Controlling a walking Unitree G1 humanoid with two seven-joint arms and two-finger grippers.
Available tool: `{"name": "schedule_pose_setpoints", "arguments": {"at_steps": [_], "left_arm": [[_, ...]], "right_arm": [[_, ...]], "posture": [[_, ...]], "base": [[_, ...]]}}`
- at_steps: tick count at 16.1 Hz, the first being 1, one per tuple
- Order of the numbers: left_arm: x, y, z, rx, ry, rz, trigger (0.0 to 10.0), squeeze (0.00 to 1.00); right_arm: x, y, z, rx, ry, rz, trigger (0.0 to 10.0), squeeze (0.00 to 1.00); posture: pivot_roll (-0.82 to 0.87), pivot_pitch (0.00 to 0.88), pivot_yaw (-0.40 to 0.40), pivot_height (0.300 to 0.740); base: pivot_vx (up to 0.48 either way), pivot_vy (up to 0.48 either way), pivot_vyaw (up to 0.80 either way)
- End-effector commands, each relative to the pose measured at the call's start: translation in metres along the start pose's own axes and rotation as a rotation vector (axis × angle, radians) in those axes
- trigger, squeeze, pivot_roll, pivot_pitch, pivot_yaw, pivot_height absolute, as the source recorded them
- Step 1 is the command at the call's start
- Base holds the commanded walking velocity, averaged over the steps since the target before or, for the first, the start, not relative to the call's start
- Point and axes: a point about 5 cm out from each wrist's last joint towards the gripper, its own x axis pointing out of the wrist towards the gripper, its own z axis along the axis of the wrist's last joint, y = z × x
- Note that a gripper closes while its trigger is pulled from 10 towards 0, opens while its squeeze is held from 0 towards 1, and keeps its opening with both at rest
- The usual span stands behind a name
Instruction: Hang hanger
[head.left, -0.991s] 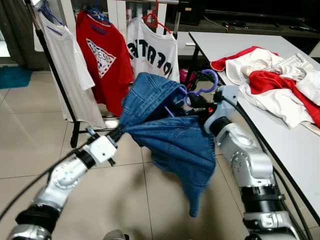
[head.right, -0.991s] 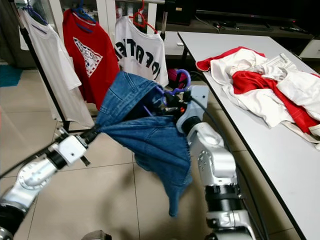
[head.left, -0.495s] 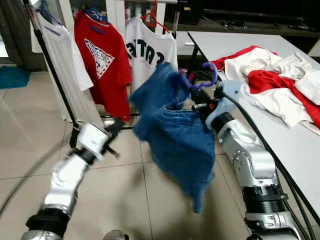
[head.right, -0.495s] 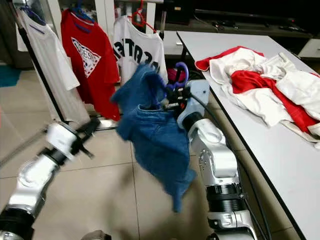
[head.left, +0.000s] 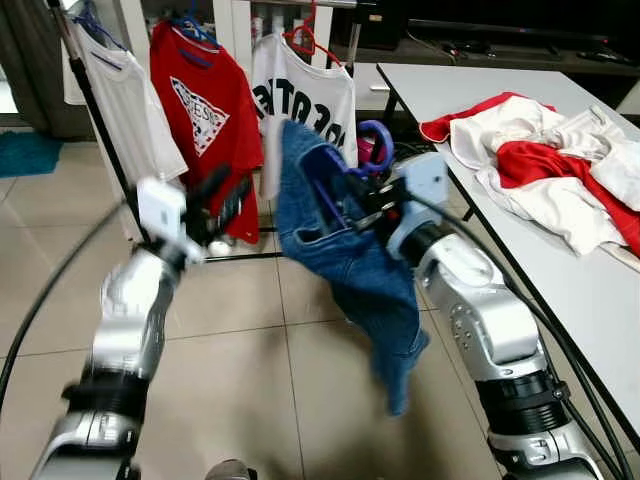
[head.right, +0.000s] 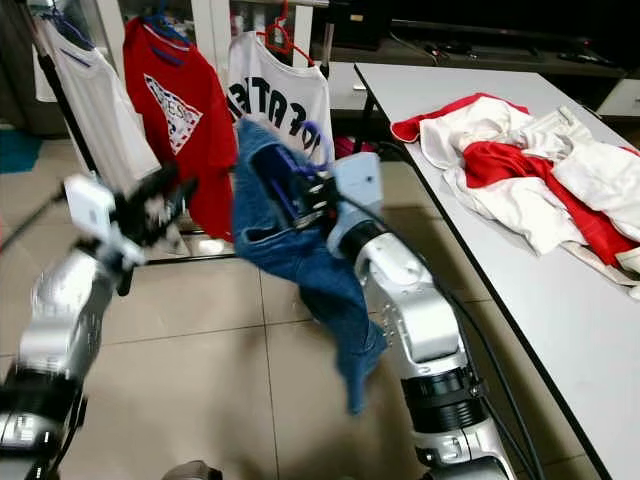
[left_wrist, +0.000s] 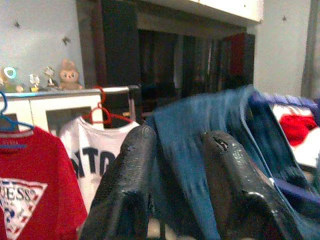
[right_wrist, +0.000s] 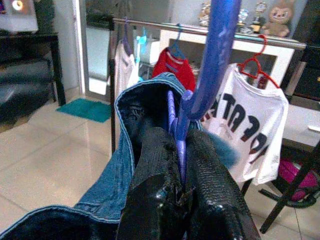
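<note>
The right pincer (right_wrist: 180, 200), clamped on the purple hanger (head.left: 372, 150), sits just before the rack rail (right_wrist: 210, 32); the left pincer (left_wrist: 185, 175) gapes empty.

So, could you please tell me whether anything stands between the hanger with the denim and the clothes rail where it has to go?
Nothing visible does. The right pincer is shut on the purple hanger carrying the denim garment, in front of the rail. The rail already holds three hung shirts, the white lettered shirt nearest. The left pincer hovers open beside.
</note>
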Motion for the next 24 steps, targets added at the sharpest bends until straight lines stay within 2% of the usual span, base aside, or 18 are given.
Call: {"name": "schedule_pose_setpoints", "arguments": {"at_steps": [1,2,3,4,5,8,10,12,13,14,17,18,19,20,21,24], "left_arm": [[0.008,0.008,0.001,-0.024,0.023,0.057,10.0,1.00],[0.012,0.011,0.002,-0.042,0.024,0.074,10.0,1.00],[0.019,0.013,0.004,-0.107,0.010,0.070,10.0,1.00],[0.022,0.010,0.006,-0.147,-0.003,0.044,10.0,0.62],[0.026,0.003,0.010,-0.229,-0.043,-0.025,10.0,0.00],[0.026,-0.017,0.010,-0.381,-0.056,-0.187,10.0,0.00],[0.025,-0.024,0.007,-0.409,-0.024,-0.249,10.0,0.00],[0.024,-0.024,-0.001,-0.317,0.049,-0.245,10.0,0.00],[0.025,-0.022,-0.002,-0.304,0.054,-0.231,10.0,0.00],[0.027,-0.018,-0.003,-0.242,0.068,-0.190,10.0,0.00],[0.030,-0.018,-0.011,-0.186,0.138,-0.190,10.0,0.00],[0.032,-0.021,-0.010,-0.200,0.125,-0.208,6.2,0.00],[0.035,-0.023,-0.010,-0.204,0.113,-0.216,1.4,0.00],[0.035,-0.024,-0.010,-0.214,0.109,-0.227,0.0,0.00],[0.038,-0.029,-0.011,-0.232,0.108,-0.256,0.0,0.00],[0.039,-0.029,-0.016,-0.222,0.136,-0.255,0.0,0.00]], "right_arm": [[-0.003,0.002,0.006,-0.064,-0.015,0.018,10.0,0.00],[-0.003,0.005,0.007,-0.074,-0.015,0.031,10.0,0.00],[-0.004,0.010,0.008,-0.087,-0.015,0.052,10.0,0.00],[-0.004,0.012,0.009,-0.093,-0.015,0.060,10.0,0.00],[-0.004,0.014,0.009,-0.100,-0.016,0.067,10.0,0.00],[-0.004,0.017,0.009,-0.101,-0.015,0.072,10.0,0.00],[-0.004,0.018,0.009,-0.101,-0.012,0.076,10.0,0.00],[-0.004,0.020,0.009,-0.100,-0.011,0.080,10.0,0.00],[-0.004,0.021,0.009,-0.099,-0.012,0.082,10.0,0.00],[-0.004,0.021,0.009,-0.098,-0.013,0.084,10.0,0.00],[-0.004,0.023,0.010,-0.095,-0.018,0.088,10.0,0.00],[-0.004,0.023,0.011,-0.095,-0.020,0.089,10.0,0.00],[-0.004,0.024,0.011,-0.095,-0.020,0.089,10.0,0.00],[-0.004,0.024,0.011,-0.095,-0.020,0.090,10.0,0.00],[-0.004,0.024,0.011,-0.094,-0.020,0.092,10.0,0.00],[-0.004,0.025,0.011,-0.095,-0.021,0.094,10.0,0.00]], "posture": [[-0.02,0.000,-0.085,0.740],[-0.02,0.000,-0.085,0.740],[-0.03,0.000,-0.080,0.740],[-0.03,0.000,-0.080,0.740],[-0.03,0.000,-0.070,0.740],[-0.03,0.000,-0.064,0.740],[-0.03,0.000,-0.061,0.740],[-0.03,0.000,-0.060,0.740],[-0.03,0.000,-0.060,0.740],[-0.03,0.000,-0.060,0.740],[-0.03,0.000,-0.053,0.740],[-0.03,0.000,-0.053,0.740],[-0.03,0.000,-0.050,0.740],[-0.03,0.000,-0.050,0.740],[-0.03,0.000,-0.050,0.740],[-0.03,0.000,-0.046,0.740]], "base": [[0.000,0.000,0.00],[0.000,0.000,0.00],[0.000,0.000,0.00],[0.000,0.000,0.00],[0.000,0.000,0.00],[0.000,0.000,0.00],[0.000,0.000,0.00],[0.000,0.000,0.00],[0.000,0.000,0.00],[0.000,0.000,0.00],[0.000,0.000,0.00],[0.000,0.000,0.00],[0.000,0.000,0.00],[0.000,0.000,0.00],[0.000,0.000,0.00],[0.000,0.000,0.00]]}}
